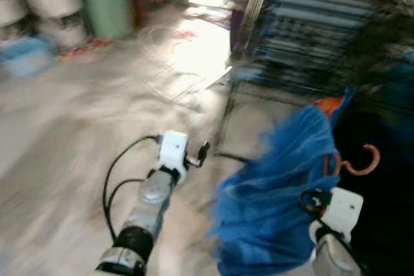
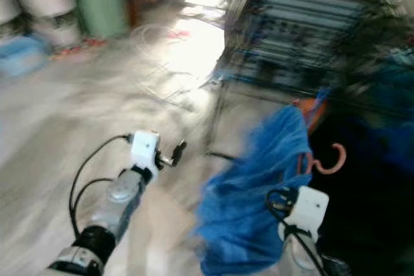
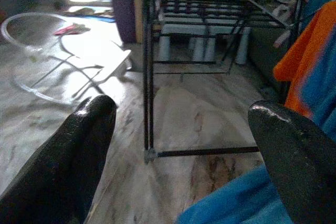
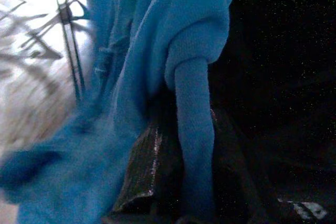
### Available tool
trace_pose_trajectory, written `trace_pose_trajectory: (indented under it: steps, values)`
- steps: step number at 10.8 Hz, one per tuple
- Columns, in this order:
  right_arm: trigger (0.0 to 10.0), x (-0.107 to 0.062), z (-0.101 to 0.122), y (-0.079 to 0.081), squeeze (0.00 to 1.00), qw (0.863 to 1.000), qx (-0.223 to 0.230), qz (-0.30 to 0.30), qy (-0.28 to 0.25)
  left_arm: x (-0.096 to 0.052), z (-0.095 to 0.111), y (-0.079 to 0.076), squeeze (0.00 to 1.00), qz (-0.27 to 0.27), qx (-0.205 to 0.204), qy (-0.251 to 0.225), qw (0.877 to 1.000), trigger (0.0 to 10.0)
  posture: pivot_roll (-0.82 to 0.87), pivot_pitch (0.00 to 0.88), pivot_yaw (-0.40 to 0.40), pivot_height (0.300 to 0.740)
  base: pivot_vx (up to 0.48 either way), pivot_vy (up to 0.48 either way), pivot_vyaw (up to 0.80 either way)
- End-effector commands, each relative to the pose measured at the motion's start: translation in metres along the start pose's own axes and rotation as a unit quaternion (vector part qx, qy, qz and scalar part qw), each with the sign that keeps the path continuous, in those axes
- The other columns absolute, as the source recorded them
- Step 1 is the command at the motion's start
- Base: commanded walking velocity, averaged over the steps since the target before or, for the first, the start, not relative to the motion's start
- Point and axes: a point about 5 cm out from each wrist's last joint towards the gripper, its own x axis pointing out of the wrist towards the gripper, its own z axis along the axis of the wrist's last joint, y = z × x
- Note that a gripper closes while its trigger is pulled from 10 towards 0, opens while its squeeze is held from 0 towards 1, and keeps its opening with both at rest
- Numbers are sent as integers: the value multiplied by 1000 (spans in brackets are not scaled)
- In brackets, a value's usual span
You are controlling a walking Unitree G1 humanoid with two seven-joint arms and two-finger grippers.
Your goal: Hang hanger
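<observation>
While blurred by camera motion, both eye views carry the essentials: right gripper [image 4: 173, 182] low at the right, pinching a fold of the blue garment [image 1: 278, 192], cloth pressed between the 2 black fingers in the right wrist view. Hanger [image 1: 359, 163] inside that garment, its pinkish hook poking out just above the right wrist, held off the floor [image 1: 77, 127] and near the dark drying rack [image 3: 149, 77] but not yet on any bar. Left gripper [image 3: 178, 145] forward at mid-height, fingers spread wide, nothing between them, facing the rack's upright post and lower rail. Orange cloth [image 3: 299, 56] hanging at the rack's near right side. Judged risks from here: grip on fabric only, not on the hanger itself, so likely swinging or slipping of the hanger inside the garment during the lift; hook possibly turned the wrong way for the rail, hard to confirm through the blur; loose blue cloth trailing low, liable to snag on the rack's lower bar or on the left gripper.
</observation>
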Motion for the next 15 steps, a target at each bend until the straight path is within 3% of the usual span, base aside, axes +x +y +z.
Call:
trace_pose_trajectory:
  steps: [1,3,6,9,15]
  values:
    - [0,1,9,4,0,1000,6,3,-19,-5,-7,6,0,9,-1,13,1000,10000,89,90,-76,740,465,0,-800]
    - [0,1,10,5,0,1000,5,5,-18,-4,-8,5,0,11,-3,18,1000,10000,86,95,-79,740,0,0,-703]
    - [0,1,6,5,0,1000,3,9,-9,-3,-12,6,0,37,-13,40,998,10000,93,94,-82,740,0,0,0]
    - [0,1,7,10,0,999,-23,23,-15,-1,-11,6,0,35,-8,41,998,10000,93,89,-76,740,0,469,0]
    - [0,0,4,18,0,999,-15,30,-13,0,-8,10,0,27,13,43,999,10000,101,81,-49,740,0,444,0]
